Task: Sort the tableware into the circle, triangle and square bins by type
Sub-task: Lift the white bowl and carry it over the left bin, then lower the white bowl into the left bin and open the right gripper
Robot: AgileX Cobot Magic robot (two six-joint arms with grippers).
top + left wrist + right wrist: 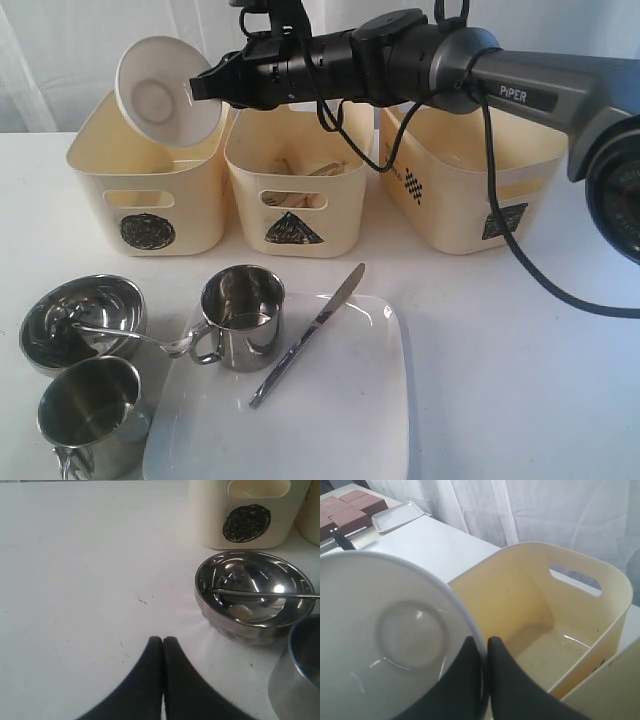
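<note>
My right gripper (203, 88) (485, 641) is shut on the rim of the milky clear plastic bowl (165, 90) (385, 640), tilted on edge above the circle bin (150, 195) (545, 610). Beside it stand the triangle bin (290, 205), holding wooden chopsticks (300, 168), and the square bin (465, 190). In front lie a steel bowl (80, 320) (250, 595) with a spoon (130, 337) (265, 594) across it, two steel mugs (240, 315) (90, 415), and a knife (310, 332) on the white square plate (330, 420). My left gripper (163, 639) is shut and empty over bare table near the steel bowl.
The right arm (420, 60) reaches across above the triangle and square bins, and its black cable (510, 240) drapes over the square bin. White curtains hang behind. A metal tray (397, 516) and brown blocks (347, 507) sit on the table beyond the bins.
</note>
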